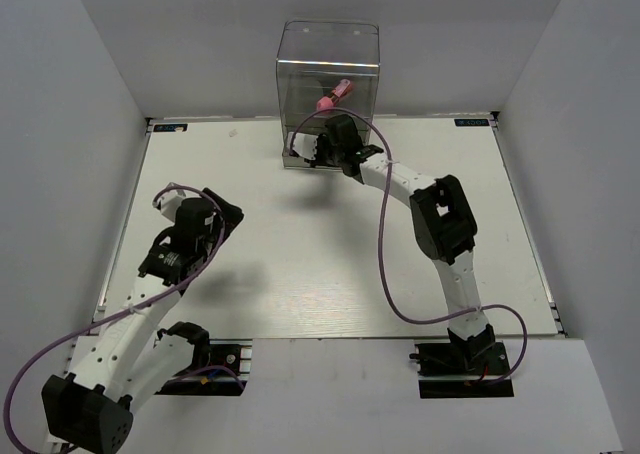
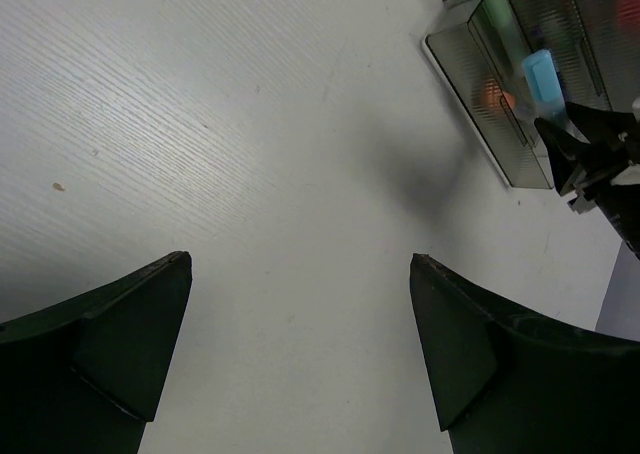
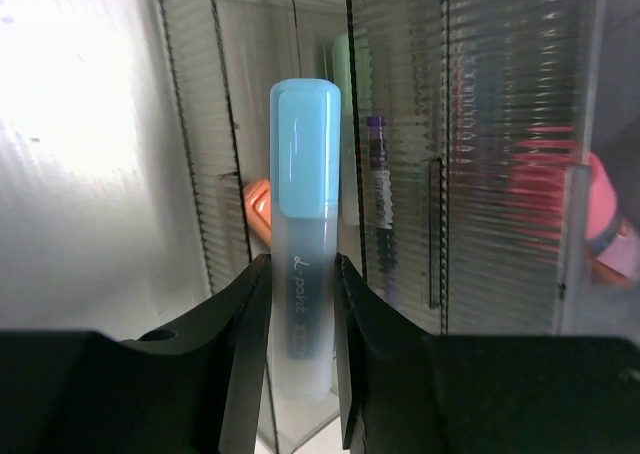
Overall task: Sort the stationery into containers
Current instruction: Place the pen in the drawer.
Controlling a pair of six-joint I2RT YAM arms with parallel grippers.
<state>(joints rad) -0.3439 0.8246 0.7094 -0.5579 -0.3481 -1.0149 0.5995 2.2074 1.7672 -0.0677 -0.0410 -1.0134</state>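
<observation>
Right wrist view: the right claw (image 3: 300,274) pinches a see-through marker (image 3: 303,174) with a blue cap, held upright just in front of the ribbed drawers of the clear box (image 3: 480,124).
Inside the box: an orange cap (image 3: 258,209) sits behind a drawer front, and a pink marker (image 1: 330,98) lies higher up.
Left claw (image 2: 298,262): spread wide over the white table (image 2: 200,124).
Edges: the box stands at the table's far edge, mid-width.
Room: open tabletop stretches between the two claws.

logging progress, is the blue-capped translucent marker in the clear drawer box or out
Out: the right gripper holds the blue-capped translucent marker by its barrel, outside the clear drawer box.
</observation>
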